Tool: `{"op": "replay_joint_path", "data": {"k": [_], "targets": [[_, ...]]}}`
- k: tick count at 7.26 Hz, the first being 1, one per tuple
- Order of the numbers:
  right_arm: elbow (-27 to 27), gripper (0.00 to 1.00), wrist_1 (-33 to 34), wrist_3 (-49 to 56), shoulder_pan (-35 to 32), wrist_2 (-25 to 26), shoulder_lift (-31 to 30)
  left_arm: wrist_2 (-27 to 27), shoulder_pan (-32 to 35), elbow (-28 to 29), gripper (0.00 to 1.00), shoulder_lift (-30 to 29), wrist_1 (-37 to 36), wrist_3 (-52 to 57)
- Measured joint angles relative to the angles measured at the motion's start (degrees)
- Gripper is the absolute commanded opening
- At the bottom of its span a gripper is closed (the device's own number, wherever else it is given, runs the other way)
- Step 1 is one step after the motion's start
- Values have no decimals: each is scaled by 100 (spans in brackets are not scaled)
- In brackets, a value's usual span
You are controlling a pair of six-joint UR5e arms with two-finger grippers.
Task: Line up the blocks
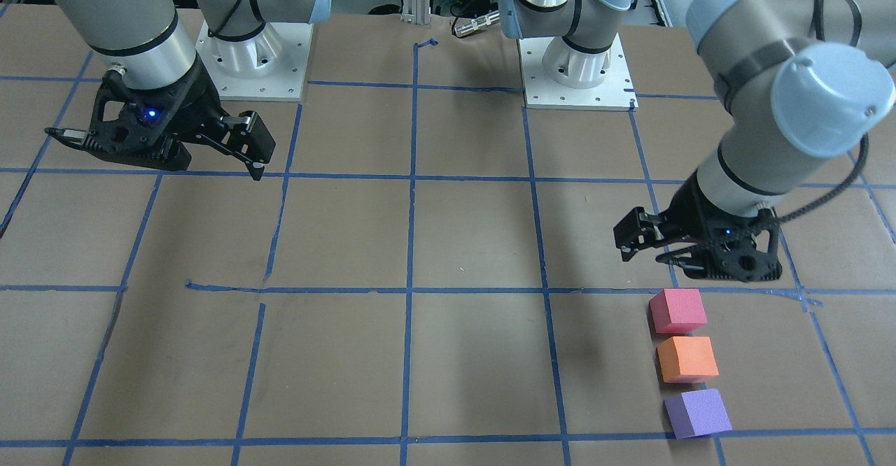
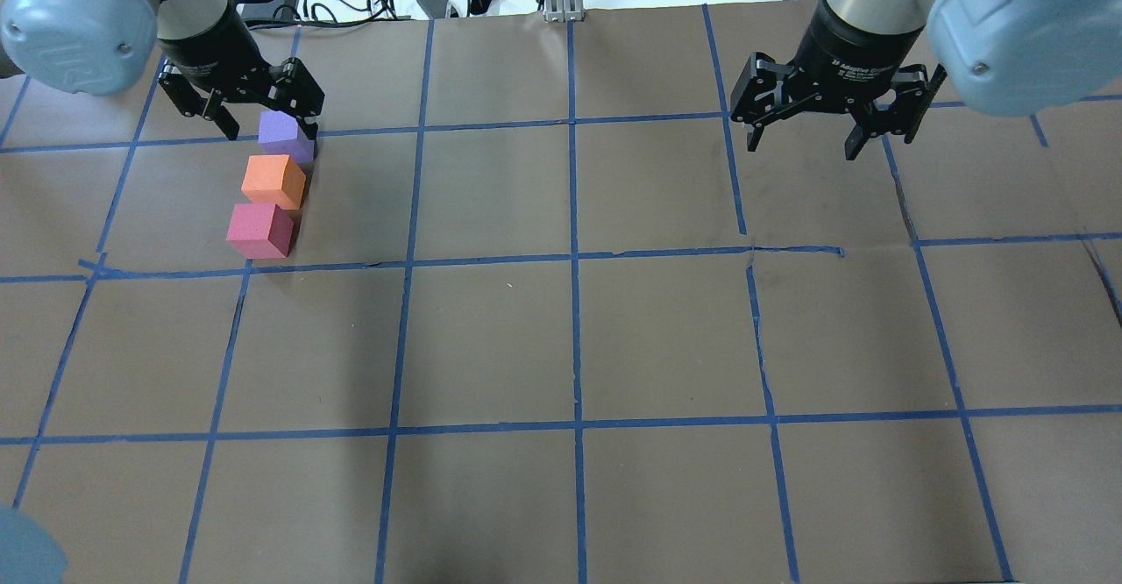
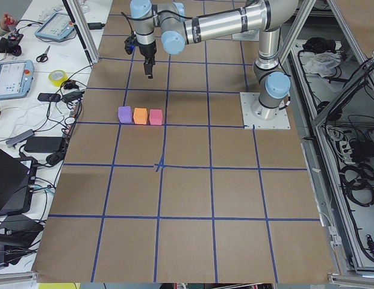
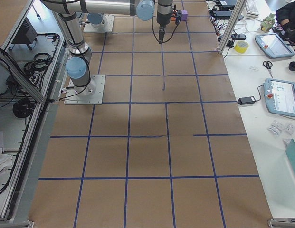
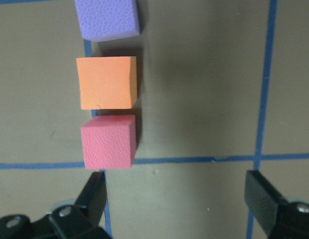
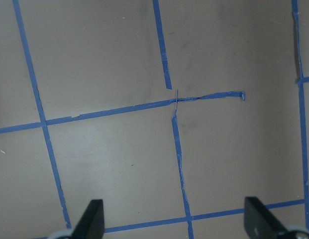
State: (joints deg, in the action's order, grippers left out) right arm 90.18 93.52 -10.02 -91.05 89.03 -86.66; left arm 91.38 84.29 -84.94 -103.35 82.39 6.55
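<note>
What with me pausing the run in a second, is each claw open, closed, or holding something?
Left claw: open, holding nothing.
Right claw: open, holding nothing.

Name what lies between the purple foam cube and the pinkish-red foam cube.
The orange foam cube lies between the purple foam cube and the pinkish-red foam cube, apart from both; the left wrist view shows this.

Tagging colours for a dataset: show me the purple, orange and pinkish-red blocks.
purple block (image 1: 695, 408): front-facing view, top face.
orange block (image 1: 686, 356): front-facing view, top face.
pinkish-red block (image 1: 675, 307): front-facing view, top face.
</note>
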Motion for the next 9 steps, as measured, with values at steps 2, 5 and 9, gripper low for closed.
{"op": "replay_joint_path", "data": {"k": [2,5,9], "targets": [[0,100,0,-5,0,0,0,39,477,-19,100,384,194,-770],[0,100,-2,-8,0,-3,0,34,735,-68,100,700,222,-976],[0,100,-8,-9,0,0,-7,61,971,-173,100,868,195,-1003]]}}
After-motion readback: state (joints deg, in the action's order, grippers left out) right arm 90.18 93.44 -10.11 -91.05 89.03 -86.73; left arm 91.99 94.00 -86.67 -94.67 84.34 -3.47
